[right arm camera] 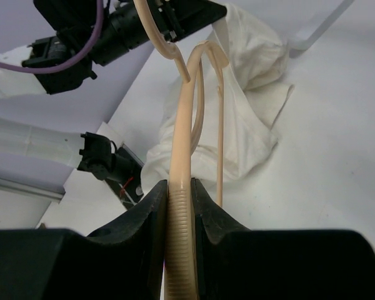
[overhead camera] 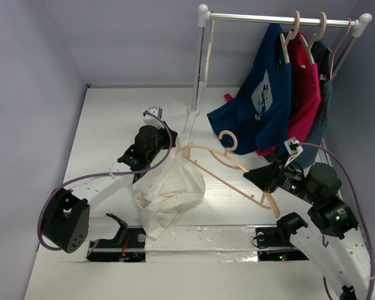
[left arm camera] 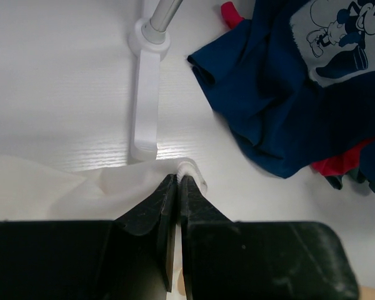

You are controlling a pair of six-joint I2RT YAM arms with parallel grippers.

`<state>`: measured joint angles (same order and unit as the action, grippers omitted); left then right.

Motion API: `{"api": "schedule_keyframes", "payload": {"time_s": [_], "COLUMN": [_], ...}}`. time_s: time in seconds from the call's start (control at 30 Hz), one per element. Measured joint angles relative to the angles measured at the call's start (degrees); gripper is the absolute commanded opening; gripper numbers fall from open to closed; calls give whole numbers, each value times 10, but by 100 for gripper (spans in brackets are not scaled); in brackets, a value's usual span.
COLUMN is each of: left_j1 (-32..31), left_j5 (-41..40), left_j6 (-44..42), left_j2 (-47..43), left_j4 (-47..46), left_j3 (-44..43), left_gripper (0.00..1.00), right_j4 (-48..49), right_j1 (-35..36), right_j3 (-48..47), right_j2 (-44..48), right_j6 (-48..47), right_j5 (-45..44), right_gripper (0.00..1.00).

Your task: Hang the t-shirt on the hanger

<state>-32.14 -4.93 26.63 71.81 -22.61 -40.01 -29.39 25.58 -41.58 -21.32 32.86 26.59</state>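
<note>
The cream-white t-shirt point(overhead camera: 167, 192) hangs bunched from my left gripper point(overhead camera: 177, 147), which is shut on its top edge and holds it above the table. In the left wrist view the cloth point(left arm camera: 62, 194) spreads left of the shut gripper point(left arm camera: 178, 179). The tan hanger point(overhead camera: 234, 170) is held tilted by my right gripper point(overhead camera: 267, 182), shut on its right arm. Its left end reaches the shirt's top by my left gripper. In the right wrist view the hanger point(right arm camera: 186, 131) runs up from the shut gripper point(right arm camera: 179, 185) toward the t-shirt point(right arm camera: 244, 119).
A white clothes rack point(overhead camera: 281, 19) stands at the back right, its post base point(left arm camera: 149, 37) on the table. On it hang a navy printed shirt point(overhead camera: 259, 103), a red shirt point(overhead camera: 305, 94) and a darker one, plus a thin pinkish wire hanger point(overhead camera: 342, 39).
</note>
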Motion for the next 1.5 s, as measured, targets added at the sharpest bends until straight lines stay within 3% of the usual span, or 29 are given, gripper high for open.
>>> {"api": "schedule_keyframes", "payload": {"time_s": [0.57, 1.03, 1.2, 1.37, 1.5], "left_j1": [0, 0, 0, 0, 0], "left_j5": [5, 96, 113, 110, 78], "left_j6": [-6, 46, 74, 94, 100], "left_j2": [0, -50, -94, -149, -211], "left_j4": [-4, -4, 3, 29, 75], "left_j3": [11, 23, 30, 30, 30], "left_gripper": [0, 0, 0, 0, 0], "right_j4": [50, 156, 238, 338, 442], "right_j1": [0, 22, 103, 277, 345], "right_j3": [-3, 85, 93, 99, 137], "right_j2": [-23, -58, -97, -181, -218], "right_j6": [0, 35, 38, -5, -47], "right_j5": [-19, -37, -107, -278, -400], "right_gripper": [0, 0, 0, 0, 0]}}
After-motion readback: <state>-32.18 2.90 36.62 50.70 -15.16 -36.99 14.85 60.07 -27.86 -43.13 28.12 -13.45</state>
